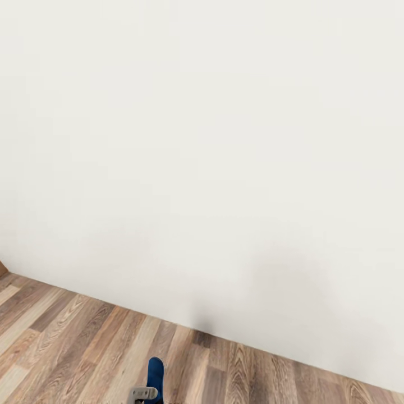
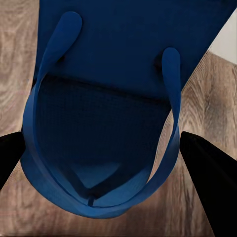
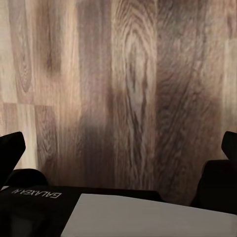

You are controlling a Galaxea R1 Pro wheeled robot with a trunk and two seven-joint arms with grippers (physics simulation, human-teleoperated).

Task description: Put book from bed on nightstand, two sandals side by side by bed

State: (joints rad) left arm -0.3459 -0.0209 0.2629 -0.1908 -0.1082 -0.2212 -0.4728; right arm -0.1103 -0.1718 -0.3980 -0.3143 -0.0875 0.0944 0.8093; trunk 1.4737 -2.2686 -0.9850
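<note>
A bright blue sandal (image 2: 98, 123) hangs above the wood-plank floor between the black fingers (image 2: 210, 170) of my left gripper (image 2: 108, 160), which is shut on it. Its thin straps and toe post face the left wrist camera. In the head view the sandal (image 1: 155, 375) sticks up at the bottom edge, just above the grey left gripper (image 1: 143, 394). My right gripper (image 3: 118, 148) is open over bare floor, with nothing between its fingers. The book, the bed, the nightstand and the other sandal are out of view.
A plain white wall (image 1: 213, 146) stands close ahead and meets the plank floor (image 1: 67, 342) along a slanted line. A small brown corner (image 1: 2, 268) shows at the left edge. Part of my own dark base (image 3: 54, 202) lies below the right gripper.
</note>
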